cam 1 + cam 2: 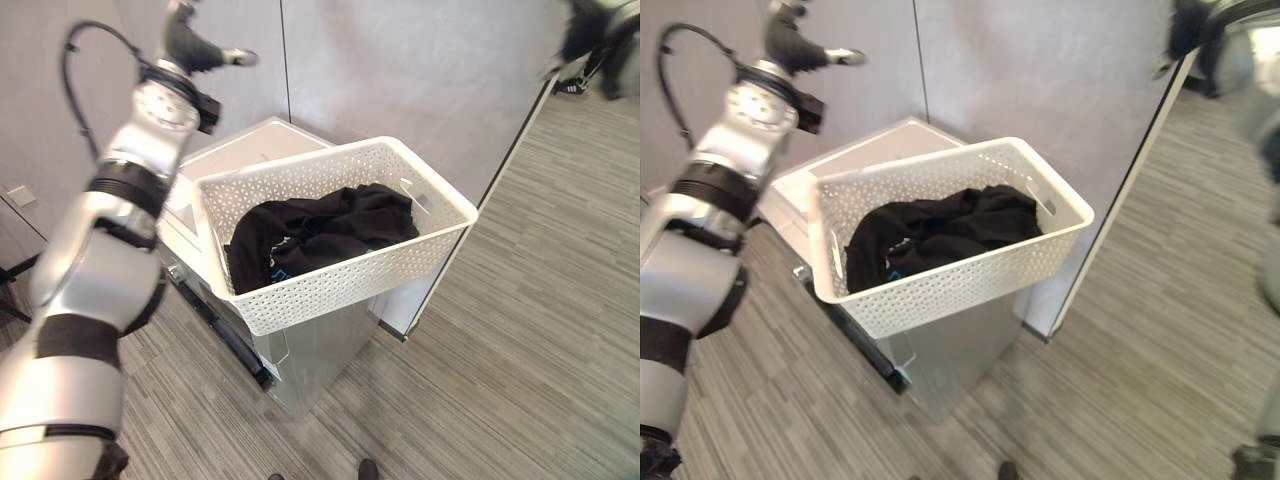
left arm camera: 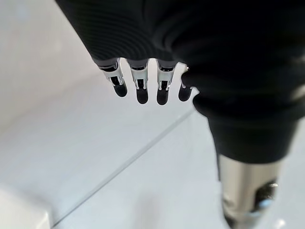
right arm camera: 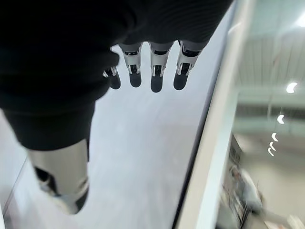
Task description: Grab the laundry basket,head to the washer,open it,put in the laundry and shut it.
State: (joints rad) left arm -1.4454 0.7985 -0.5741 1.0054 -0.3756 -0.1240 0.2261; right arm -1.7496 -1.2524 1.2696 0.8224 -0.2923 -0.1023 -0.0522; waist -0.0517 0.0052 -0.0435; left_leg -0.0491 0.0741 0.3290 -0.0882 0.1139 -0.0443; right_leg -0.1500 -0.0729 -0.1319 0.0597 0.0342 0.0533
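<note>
Laundry basket [image 1: 335,285] with black clothes [image 1: 320,235] rests on the washer [image 1: 300,360], long axis across the view. Left robot hand [image 1: 195,50] is raised above and left of the basket, fingers relaxed, holding nothing. Right robot hand [image 3: 147,71] is likewise released; the left appears nearer.

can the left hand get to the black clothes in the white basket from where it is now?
Probably yes: the left hand, open and empty, is raised above the white perforated plastic basket, whose top is open, leaving the black clothes uncovered.
</note>
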